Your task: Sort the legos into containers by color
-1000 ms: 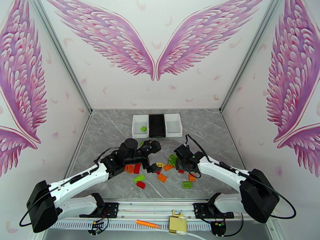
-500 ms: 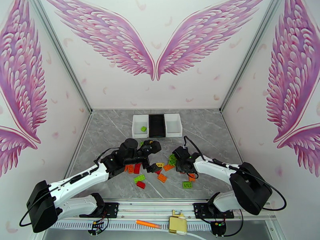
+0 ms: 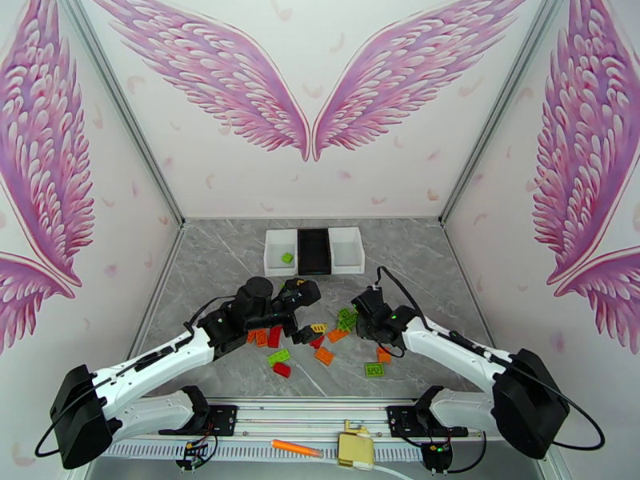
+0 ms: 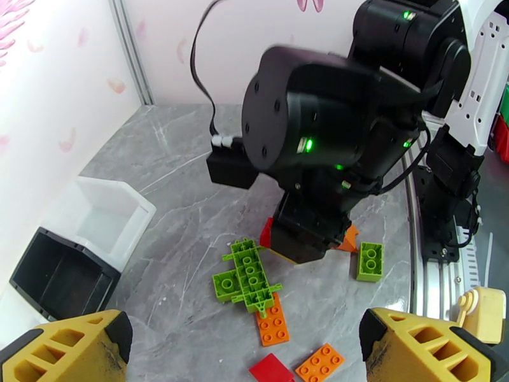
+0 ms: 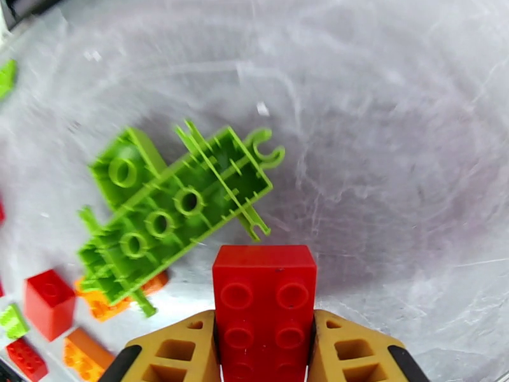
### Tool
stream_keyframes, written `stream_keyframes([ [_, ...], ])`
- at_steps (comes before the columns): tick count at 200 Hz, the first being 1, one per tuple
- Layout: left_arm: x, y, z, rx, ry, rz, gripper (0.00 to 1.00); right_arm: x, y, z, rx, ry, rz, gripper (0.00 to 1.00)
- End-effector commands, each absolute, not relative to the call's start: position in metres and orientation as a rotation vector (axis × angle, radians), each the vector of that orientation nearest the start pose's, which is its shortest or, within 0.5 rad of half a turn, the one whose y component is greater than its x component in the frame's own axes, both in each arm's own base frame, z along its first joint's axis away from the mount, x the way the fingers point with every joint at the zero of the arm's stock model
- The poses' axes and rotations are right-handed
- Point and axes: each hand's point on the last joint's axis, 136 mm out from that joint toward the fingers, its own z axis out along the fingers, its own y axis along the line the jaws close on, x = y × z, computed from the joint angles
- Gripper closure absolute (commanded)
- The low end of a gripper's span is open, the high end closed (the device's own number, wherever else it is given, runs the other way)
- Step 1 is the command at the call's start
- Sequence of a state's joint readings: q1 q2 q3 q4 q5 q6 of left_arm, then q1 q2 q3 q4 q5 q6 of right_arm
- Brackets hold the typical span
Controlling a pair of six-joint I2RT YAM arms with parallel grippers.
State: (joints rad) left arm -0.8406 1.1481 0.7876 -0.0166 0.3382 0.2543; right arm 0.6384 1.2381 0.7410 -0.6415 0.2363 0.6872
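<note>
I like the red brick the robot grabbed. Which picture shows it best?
Right wrist view: the red brick sits close and sharp between the fingers of the right gripper. Left wrist view: a red sliver under that gripper. Top view: too small to tell.

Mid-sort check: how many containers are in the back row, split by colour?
white bins: 2, one at each end of the row
black bin: 1, in the middle
Total: 3
</note>
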Motion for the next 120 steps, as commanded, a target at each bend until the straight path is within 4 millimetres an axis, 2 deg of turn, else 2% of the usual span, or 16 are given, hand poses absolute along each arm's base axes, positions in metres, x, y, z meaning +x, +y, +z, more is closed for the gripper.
stream_keyframes([
  [1,0.213,-0.320,0.247,1.194,1.551,-0.707,0.01,0.266,0.135,0.118,0.129,2.557,0.141,0.68],
  [23,0.213,-0.319,0.246,1.182,1.553,-0.705,0.01,0.287,0.139,0.146,0.115,2.478,0.175,0.68],
  [48,0.215,-0.318,0.248,1.164,1.555,-0.703,0.01,0.316,0.143,0.167,0.090,2.400,0.205,0.68],
  [90,0.233,-0.310,0.253,1.021,1.595,-0.651,0.01,0.378,0.148,0.186,0.080,2.311,0.241,0.69],
  [120,0.243,-0.305,0.256,0.937,1.609,-0.624,0.01,0.427,0.155,0.187,0.037,2.267,0.225,0.70],
])
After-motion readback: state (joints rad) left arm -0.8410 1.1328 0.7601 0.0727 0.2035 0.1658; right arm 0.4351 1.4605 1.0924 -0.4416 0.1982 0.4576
